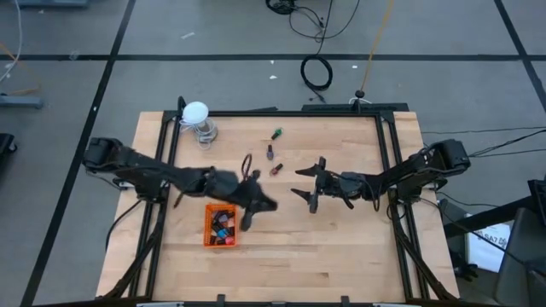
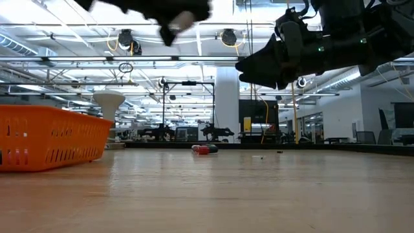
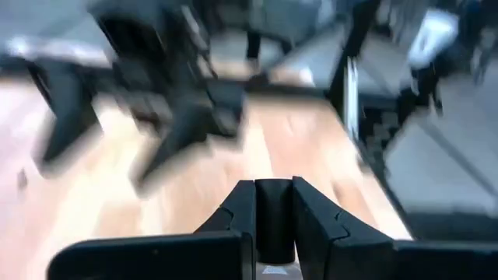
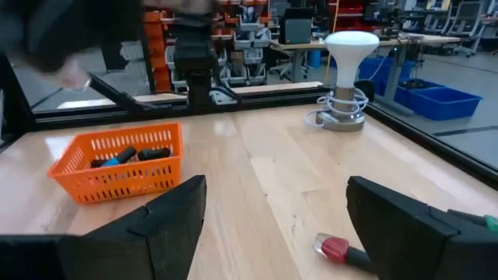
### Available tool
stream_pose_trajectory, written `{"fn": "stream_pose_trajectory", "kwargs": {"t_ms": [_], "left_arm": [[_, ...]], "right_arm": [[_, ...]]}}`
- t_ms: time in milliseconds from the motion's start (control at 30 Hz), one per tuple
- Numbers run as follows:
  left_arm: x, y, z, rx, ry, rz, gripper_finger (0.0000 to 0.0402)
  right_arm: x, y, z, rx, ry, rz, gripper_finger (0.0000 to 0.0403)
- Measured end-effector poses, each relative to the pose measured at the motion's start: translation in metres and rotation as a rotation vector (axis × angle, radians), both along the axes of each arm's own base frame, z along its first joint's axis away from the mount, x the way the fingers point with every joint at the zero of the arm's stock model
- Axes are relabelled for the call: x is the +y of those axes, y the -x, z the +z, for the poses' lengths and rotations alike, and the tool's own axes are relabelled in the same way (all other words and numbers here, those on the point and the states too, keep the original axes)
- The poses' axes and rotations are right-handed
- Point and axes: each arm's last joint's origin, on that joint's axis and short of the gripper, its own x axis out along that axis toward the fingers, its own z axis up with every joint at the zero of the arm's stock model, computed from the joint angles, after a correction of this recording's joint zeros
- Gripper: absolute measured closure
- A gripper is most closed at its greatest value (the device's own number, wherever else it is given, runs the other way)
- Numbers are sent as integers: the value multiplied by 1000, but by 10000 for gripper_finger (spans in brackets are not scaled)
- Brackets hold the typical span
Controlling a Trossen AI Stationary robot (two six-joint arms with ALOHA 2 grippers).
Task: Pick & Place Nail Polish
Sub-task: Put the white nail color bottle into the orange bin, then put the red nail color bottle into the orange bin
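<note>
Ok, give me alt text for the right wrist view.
The right end effector hangs open over the wooden table, with a red nail polish bottle lying just ahead. Farther off are an orange tray of bottles and a white ball on a stand.

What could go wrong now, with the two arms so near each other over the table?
The shut left pincer and the open right pincer hang close together mid-table, so they might bump. The left one's fingers squeeze something dark that I cannot identify; released off target, it could miss the orange plastic basket. A small red nail polish bottle lies on its side near the right pincer and could roll if nudged.
</note>
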Motion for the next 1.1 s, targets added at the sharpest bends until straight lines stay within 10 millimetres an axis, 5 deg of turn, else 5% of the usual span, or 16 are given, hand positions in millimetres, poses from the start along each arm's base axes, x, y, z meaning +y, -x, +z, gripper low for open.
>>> {"fn": "stream_pose_trajectory", "kwargs": {"t_ms": [367,800,1100], "left_arm": [[-56,77,-33,621,21,161,365],[-51,103,-84,711,146,365,363],[-48,102,-88,695,164,374,281]], "right_arm": [[0,0,-2,25,3,-1,110],[0,0,-2,25,3,-2,110],[0,0,-2,25,3,0,110]]}}
